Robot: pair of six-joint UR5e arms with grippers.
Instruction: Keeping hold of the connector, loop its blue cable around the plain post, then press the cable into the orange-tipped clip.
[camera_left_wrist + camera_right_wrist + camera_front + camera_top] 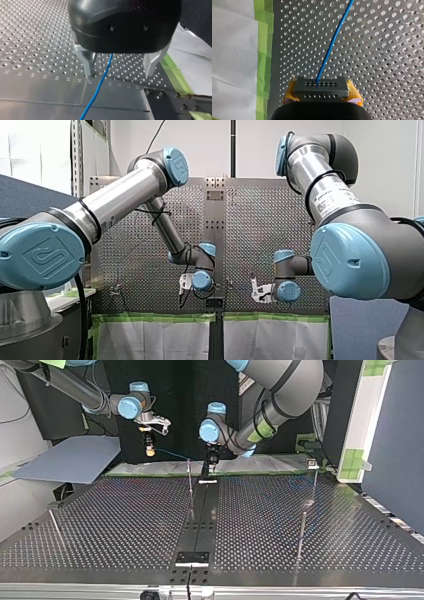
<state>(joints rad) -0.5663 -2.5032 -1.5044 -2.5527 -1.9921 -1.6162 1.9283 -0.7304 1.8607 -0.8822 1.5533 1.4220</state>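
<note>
I am clamping the connector [321, 87] in my right gripper [320, 93], its yellow pads [353, 95] pressing on both ends. The connector is a dark grey block with two rows of small holes. A thin blue cable [332, 42] is leaving one hole in its upper row and running out over the perforated table [387, 50].

My left gripper [119, 67] is standing wide, its metal fingers [88, 63] well apart. The cable is passing between them, nearer one finger and gripped by neither.

In the top view, the connector is hanging above the table's far edge, left of centre. The cable is stretching right towards my left gripper, just beside a thin post [190, 482].
</note>
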